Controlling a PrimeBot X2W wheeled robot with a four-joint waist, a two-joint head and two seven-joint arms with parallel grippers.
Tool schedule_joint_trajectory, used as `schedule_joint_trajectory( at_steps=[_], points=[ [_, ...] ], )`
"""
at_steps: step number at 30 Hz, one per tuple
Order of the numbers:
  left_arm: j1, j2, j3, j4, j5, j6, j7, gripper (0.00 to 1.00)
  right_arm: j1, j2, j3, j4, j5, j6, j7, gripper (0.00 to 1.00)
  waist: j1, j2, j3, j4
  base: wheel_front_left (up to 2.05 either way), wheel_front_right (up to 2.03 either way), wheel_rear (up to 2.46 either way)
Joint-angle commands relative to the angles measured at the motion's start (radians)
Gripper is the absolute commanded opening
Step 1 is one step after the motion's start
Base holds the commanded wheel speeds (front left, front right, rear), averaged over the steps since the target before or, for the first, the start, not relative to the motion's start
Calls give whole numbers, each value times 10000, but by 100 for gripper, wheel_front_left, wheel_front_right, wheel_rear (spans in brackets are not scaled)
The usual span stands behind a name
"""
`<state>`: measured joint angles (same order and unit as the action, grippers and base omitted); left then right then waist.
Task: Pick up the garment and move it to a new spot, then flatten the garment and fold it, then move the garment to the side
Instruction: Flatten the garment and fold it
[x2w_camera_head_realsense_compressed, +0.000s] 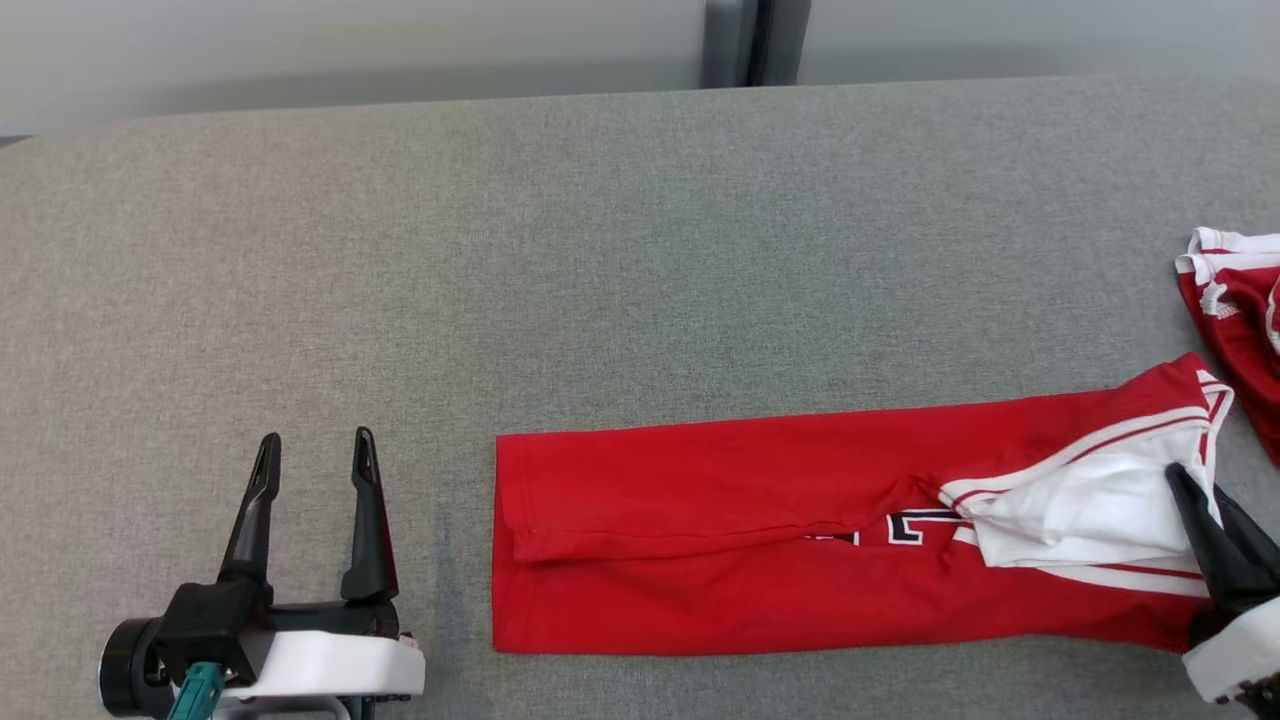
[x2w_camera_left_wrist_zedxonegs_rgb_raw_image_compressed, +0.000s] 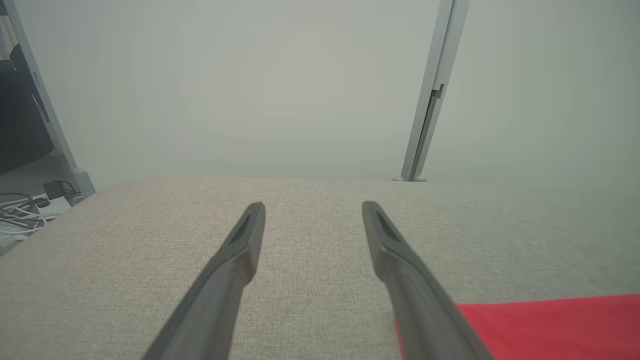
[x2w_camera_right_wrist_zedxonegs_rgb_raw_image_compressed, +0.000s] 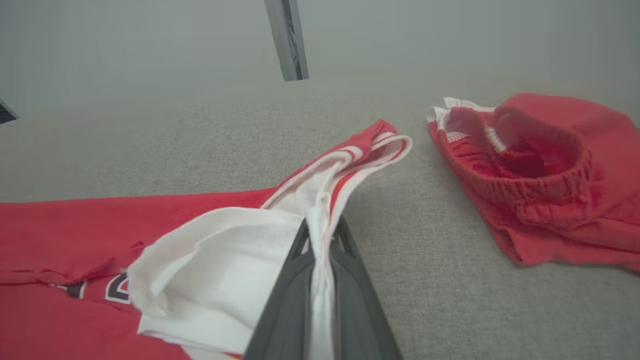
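The garment (x2w_camera_head_realsense_compressed: 720, 540) is a red jersey with white trim, folded into a long strip across the front of the grey table (x2w_camera_head_realsense_compressed: 600, 250). Its white-lined right end is turned up. My right gripper (x2w_camera_head_realsense_compressed: 1195, 500) is shut on that white trimmed edge; in the right wrist view the cloth (x2w_camera_right_wrist_zedxonegs_rgb_raw_image_compressed: 320, 240) is pinched between the two dark fingers of my right gripper (x2w_camera_right_wrist_zedxonegs_rgb_raw_image_compressed: 321, 227). My left gripper (x2w_camera_head_realsense_compressed: 317, 445) stands open above the bare table, left of the garment's left edge, with nothing between its fingers. In the left wrist view my left gripper (x2w_camera_left_wrist_zedxonegs_rgb_raw_image_compressed: 313, 207) points across the table, and a red corner of the garment (x2w_camera_left_wrist_zedxonegs_rgb_raw_image_compressed: 550, 325) lies at the lower right.
A second red garment with an elastic waistband (x2w_camera_head_realsense_compressed: 1240, 320) (x2w_camera_right_wrist_zedxonegs_rgb_raw_image_compressed: 545, 175) lies bunched at the table's right edge, just beyond the jersey's end. A grey wall with a vertical metal post (x2w_camera_head_realsense_compressed: 752, 40) runs behind the table. Cables (x2w_camera_left_wrist_zedxonegs_rgb_raw_image_compressed: 20, 215) lie on the floor far left.
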<state>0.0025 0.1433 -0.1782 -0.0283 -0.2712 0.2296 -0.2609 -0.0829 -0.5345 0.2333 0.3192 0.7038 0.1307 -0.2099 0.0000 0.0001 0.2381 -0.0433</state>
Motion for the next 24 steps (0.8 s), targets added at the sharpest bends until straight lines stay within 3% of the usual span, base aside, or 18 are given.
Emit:
schedule_joint_trajectory(
  at_steps=[1, 12, 17, 24],
  points=[
    [109, 66, 44, -43, -6, 32, 5, 100, -52, -67, -15, -303, -145, 2, 73, 0, 0, -1, -139, -80, 0, 0, 0],
    [286, 148, -157, -155, -105, -55, 198, 100, -630, 797, 1251, -3324, -1044, 3, 1917, 0, 0, -1, -634, -13, 0, 0, 0],
    [254, 102, -264, -163, -107, -63, 227, 100, -1250, 1592, 2439, -3476, -995, 3, 2285, 0, 0, -1, -676, 294, 0, 0, 0],
    [131, -29, -390, -97, -184, -61, 157, 100, -2201, 2777, 4259, -2632, -556, 3, 2042, 0, 0, -1, -501, 811, 0, 0, 0]
  ],
)
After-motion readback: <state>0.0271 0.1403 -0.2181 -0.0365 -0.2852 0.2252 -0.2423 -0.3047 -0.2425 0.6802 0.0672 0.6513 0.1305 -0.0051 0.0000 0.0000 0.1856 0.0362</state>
